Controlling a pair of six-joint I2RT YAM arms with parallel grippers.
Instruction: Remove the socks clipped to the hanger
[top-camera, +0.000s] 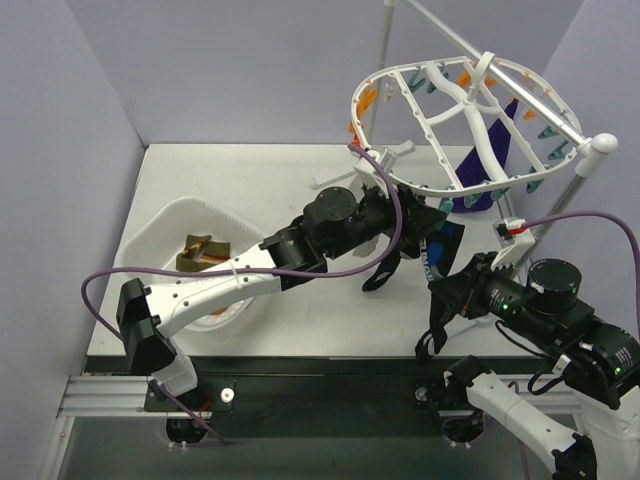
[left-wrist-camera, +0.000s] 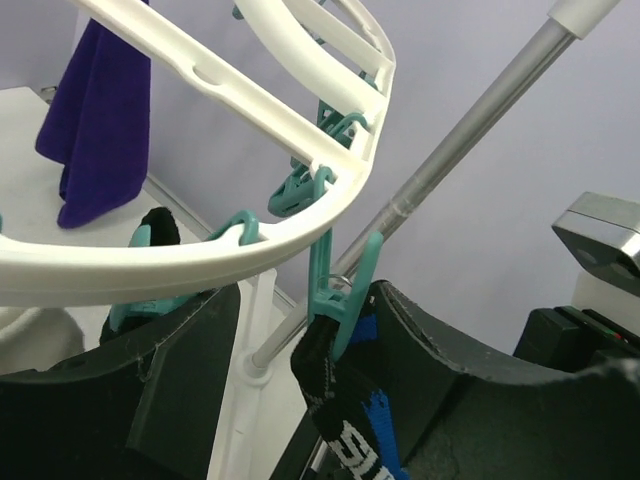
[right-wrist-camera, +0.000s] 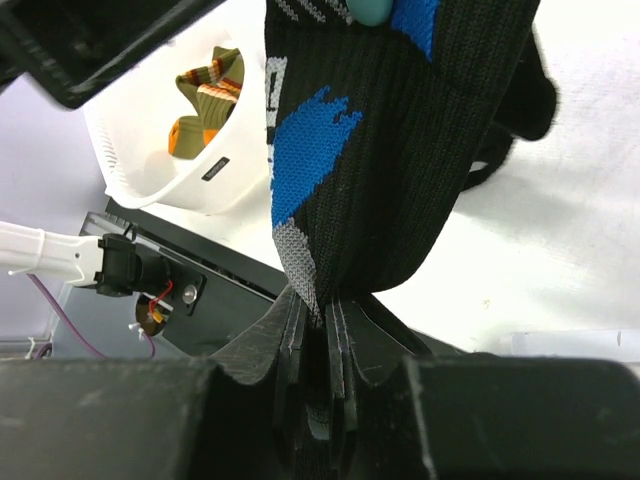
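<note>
Right gripper (right-wrist-camera: 320, 312) first: its jaws are pressed together on the middle of the black sock (right-wrist-camera: 385, 150), a tight pinch with the fabric bunched between the fingers. That black sock, with its blue patch and white print, hangs from a teal clip (left-wrist-camera: 335, 290) on the near rim of the hanger (top-camera: 470, 108), at the right of the table (top-camera: 300, 165). Its long axis runs from the clip above past the pinching jaws below, close to vertical in the top view, and I cannot tell whether the clipped end is cuff or toe.

Over to the left gripper (left-wrist-camera: 300, 300), reaching in under the rim: its jaws stand spread, one finger (left-wrist-camera: 160, 390) on each side of the teal clip and the sock's top end. Whether the right-hand finger touches the clip, I cannot tell.

The hanger is up on a metal pole (left-wrist-camera: 470, 130), a white oval ring with cross ribs, tilted, its long axis running left to right across the top view. A purple sock (left-wrist-camera: 100, 120) hangs straight down from its far side, well apart from both grippers.

Out on the left of the table sits the white tub (top-camera: 165, 225), with orange-brown socks (top-camera: 205, 250) lying crumpled inside it, clear of the hanger
</note>
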